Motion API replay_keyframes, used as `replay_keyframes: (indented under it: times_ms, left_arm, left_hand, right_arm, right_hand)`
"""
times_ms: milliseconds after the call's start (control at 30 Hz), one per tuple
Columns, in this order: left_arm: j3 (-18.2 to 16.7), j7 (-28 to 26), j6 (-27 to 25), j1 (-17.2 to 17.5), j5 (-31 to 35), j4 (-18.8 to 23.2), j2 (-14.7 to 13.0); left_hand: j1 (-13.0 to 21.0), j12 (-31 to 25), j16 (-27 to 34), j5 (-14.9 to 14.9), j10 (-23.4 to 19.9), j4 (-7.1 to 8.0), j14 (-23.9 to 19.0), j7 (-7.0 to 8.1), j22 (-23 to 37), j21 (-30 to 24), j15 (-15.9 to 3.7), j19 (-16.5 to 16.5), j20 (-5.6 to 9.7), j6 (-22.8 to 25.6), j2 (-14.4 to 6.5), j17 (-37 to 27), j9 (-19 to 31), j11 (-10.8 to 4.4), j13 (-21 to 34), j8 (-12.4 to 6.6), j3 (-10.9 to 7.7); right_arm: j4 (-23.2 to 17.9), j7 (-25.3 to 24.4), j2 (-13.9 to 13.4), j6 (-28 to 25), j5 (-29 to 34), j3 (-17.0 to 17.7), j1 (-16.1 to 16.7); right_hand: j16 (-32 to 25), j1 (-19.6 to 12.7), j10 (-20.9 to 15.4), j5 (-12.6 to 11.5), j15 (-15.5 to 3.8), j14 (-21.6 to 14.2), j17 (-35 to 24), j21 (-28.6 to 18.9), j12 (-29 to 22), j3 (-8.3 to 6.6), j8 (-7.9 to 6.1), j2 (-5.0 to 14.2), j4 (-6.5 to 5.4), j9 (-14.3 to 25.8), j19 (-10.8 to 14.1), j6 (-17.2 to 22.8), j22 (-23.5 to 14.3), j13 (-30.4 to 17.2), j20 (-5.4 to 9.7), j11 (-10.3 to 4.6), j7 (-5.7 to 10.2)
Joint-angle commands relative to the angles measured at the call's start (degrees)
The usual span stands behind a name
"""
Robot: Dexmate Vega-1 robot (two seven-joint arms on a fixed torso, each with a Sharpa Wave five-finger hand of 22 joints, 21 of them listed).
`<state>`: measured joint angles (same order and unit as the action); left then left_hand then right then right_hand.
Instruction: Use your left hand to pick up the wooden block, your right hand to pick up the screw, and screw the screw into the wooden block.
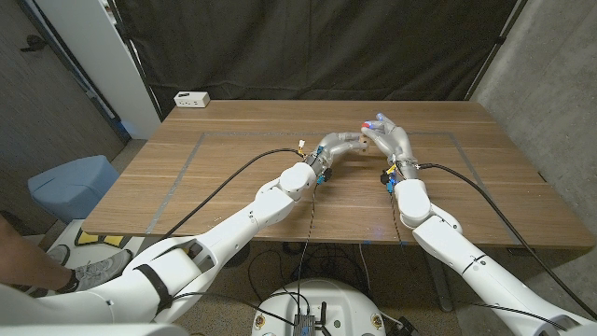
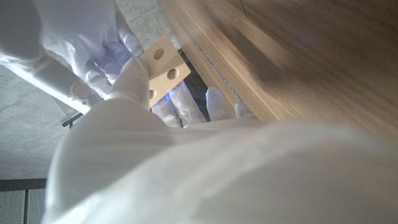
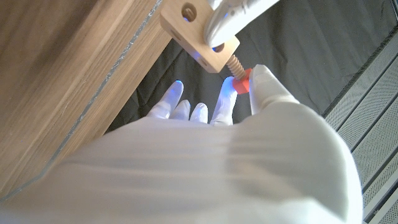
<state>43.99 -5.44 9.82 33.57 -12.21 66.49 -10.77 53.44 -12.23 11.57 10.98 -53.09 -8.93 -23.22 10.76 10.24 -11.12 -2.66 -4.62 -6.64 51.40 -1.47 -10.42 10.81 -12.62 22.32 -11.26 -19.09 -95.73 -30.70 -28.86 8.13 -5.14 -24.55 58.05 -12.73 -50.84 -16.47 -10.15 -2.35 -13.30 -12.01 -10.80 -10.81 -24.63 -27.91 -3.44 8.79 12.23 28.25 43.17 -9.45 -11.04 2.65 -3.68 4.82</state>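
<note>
Over the table's middle my two hands meet. My left hand [image 1: 338, 146] [image 2: 186, 168] holds the pale wooden block [image 2: 163, 65] [image 3: 199, 31], which has round holes in its faces. A screw with a tan threaded shaft [image 3: 233, 65] and a red head [image 3: 241, 84] [image 1: 377, 120] sits with its tip in one of the block's holes. My right hand [image 1: 390, 138] [image 3: 249, 155] pinches the red head between thumb and a finger, the other fingers spread. In the right wrist view a left-hand finger [image 3: 233, 14] lies across the block. How deep the screw sits is hidden.
A white box [image 1: 191, 99] lies at the wooden table's [image 1: 233, 177] far left corner. Grey tape lines mark a rectangle on the tabletop. A blue bin [image 1: 70, 182] stands on the floor left of the table, and a person's shoe [image 1: 89, 273] shows near the bottom left.
</note>
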Motion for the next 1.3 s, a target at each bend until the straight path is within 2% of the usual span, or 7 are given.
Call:
replay_keyframes:
  times_ms: [33, 900, 1033, 1300]
  left_arm:
    - [0.2, 0.1, 0.0, -0.1, 0.2, 0.1, -0.1]
    - [0.1, -0.2, -0.6, 0.1, 0.5, 0.9, -0.4]
    - [0.1, -0.1, -0.5, 0.0, 0.4, 0.6, -0.3]
    - [0.1, 0.1, -0.2, -0.2, 0.3, 0.1, -0.2]
  left_hand:
    - [0.4, -0.3, 0.2, 0.4, -0.7, 0.26, -0.6, -0.33, 0.2, -0.5, -4.14, -0.3, -0.22, 1.1, -0.9, -0.1, 0.3, 0.13, 1.5, -0.54, 0.03]
    - [0.4, -0.2, 0.2, 0.4, -0.7, 0.28, -0.6, -0.38, 0.2, -0.5, -4.17, -0.4, -0.21, 1.0, -1.0, -0.1, 0.3, 0.14, 1.6, -0.51, 0.06]
    - [0.4, -0.2, 0.2, 0.5, -0.6, 0.27, -0.6, -0.38, 0.2, -0.5, -4.15, -0.4, -0.21, 1.0, -1.0, -0.1, 0.3, 0.13, 1.6, -0.49, 0.07]
    - [0.4, -0.2, 0.2, 0.5, -0.6, 0.3, -0.6, -0.37, 0.2, -0.5, -4.06, -0.4, -0.22, 1.1, -1.1, -0.1, 0.3, 0.14, 1.6, -0.53, 0.09]
  right_arm:
    - [-0.1, -0.2, 0.0, 0.4, -0.2, 0.3, 0.4]
    - [0.6, 0.4, -0.3, 1.2, -0.7, 0.6, 0.4]
    - [1.0, 0.4, -0.2, 1.3, -0.6, 0.6, 0.3]
    - [2.0, 0.5, 0.1, 1.8, -0.7, 0.4, -0.2]
  right_hand:
    - [-0.1, 0.1, -0.2, 0.0, -3.41, -0.2, -0.1, 0.1, -0.2, 0.33, 0.03, 0.15, 0.06, 0.0, -0.1, 0.2, -0.1, -0.1, 3.15, -0.14, 0.35]
    - [-0.1, 0.2, -0.2, 0.0, -3.32, -0.2, -0.2, 0.0, -0.2, 0.68, 0.09, 0.32, 0.03, 0.0, -0.1, 0.2, -0.1, -0.1, 3.02, 0.09, 0.23]
    - [-0.1, 0.1, -0.1, -0.1, -3.3, -0.2, -0.2, 0.0, -0.2, 0.75, 0.06, 0.38, 0.03, 0.0, -0.1, 0.3, -0.1, -0.1, 3.0, -0.45, 0.2]
    - [-0.1, 0.3, -0.1, -0.1, -3.28, -0.2, -0.2, 0.0, -0.2, 0.9, 0.09, 0.44, -0.05, 0.0, -0.1, 0.3, -0.1, -0.1, 2.97, -0.07, 0.25]
